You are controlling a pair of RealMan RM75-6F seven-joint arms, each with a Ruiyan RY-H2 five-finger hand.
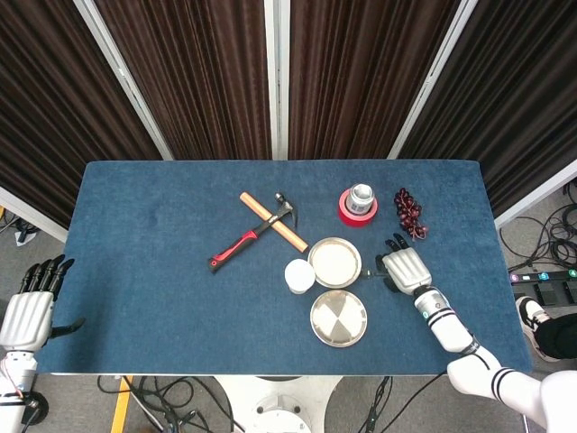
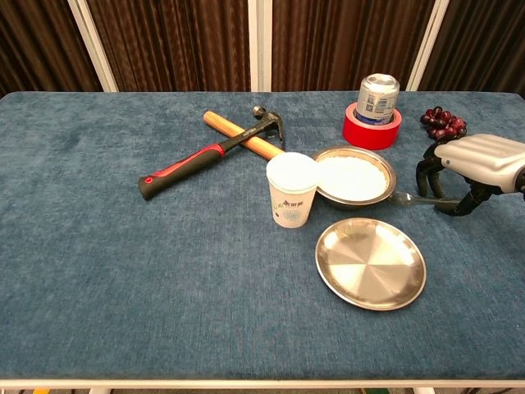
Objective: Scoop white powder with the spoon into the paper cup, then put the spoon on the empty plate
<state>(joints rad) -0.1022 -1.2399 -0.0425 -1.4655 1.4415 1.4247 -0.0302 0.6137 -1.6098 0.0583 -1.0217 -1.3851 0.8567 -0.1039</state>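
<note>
- The right hand [image 1: 403,268] has a silver-grey, smooth metallic back plate and black, segmented fingers [image 2: 426,174].
- Behind it sits a white cylindrical wrist with narrow black rings, leading into a white, rounded forearm [image 1: 505,386] casing marked by dark bands.
- The left hand [image 1: 27,308] has the same build: a pale silver back, black fingers [image 1: 43,272], and a black thumb jutting sideways.
</note>
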